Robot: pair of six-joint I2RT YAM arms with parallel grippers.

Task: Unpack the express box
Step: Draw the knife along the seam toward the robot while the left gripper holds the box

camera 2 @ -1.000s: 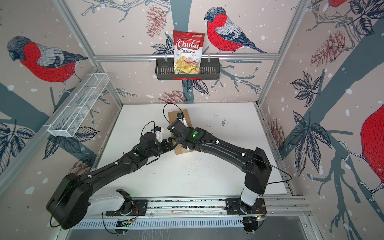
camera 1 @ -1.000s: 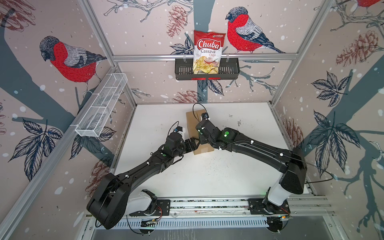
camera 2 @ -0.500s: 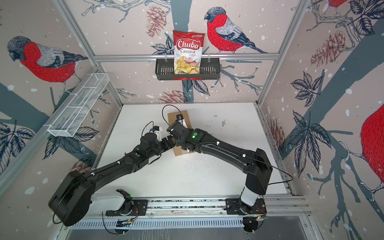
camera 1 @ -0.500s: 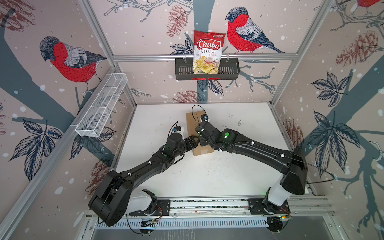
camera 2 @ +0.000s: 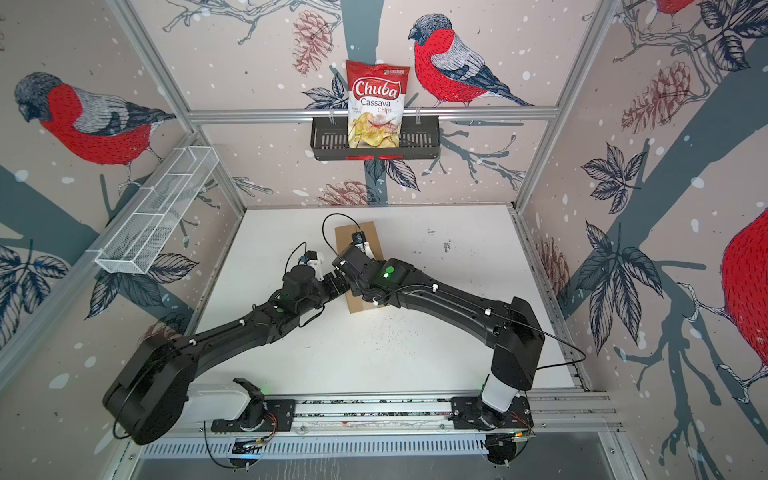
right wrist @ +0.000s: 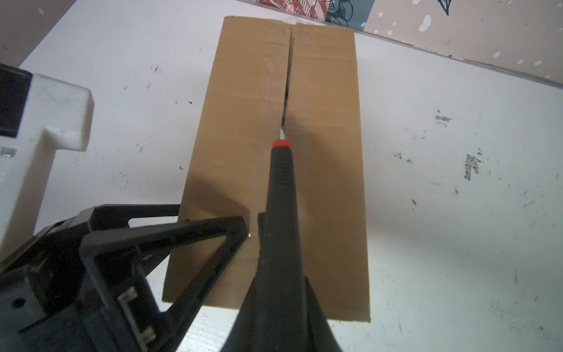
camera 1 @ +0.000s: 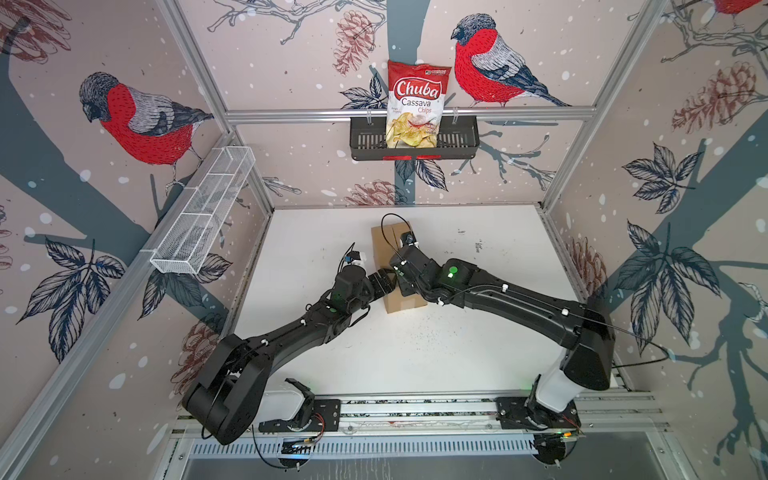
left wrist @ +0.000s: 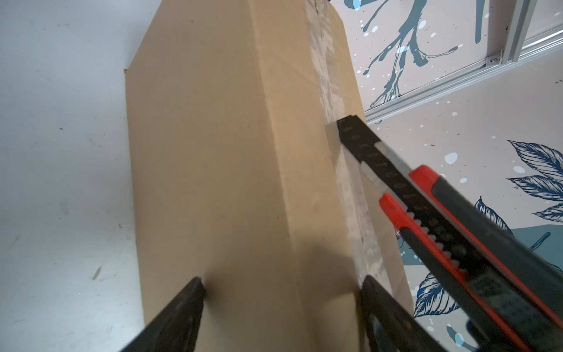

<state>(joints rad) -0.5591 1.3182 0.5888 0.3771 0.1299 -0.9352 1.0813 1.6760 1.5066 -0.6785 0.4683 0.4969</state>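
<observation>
Box [camera 1: 382, 253] lies on the bench [right wrist: 457, 213], long axis running away from the robot. Right fingers [right wrist: 316, 332] clamp a knife [right wrist: 281, 183], blade in the seam midway, uncut half nearer; left fingers [left wrist: 182, 304], spread, brace the left side.

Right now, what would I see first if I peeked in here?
A red-and-black utility knife, held by the right gripper, has its blade in the top seam of the brown express box in the middle of the white table. High on the back wall, a red Chuba chips bag stands in a black basket.
</observation>
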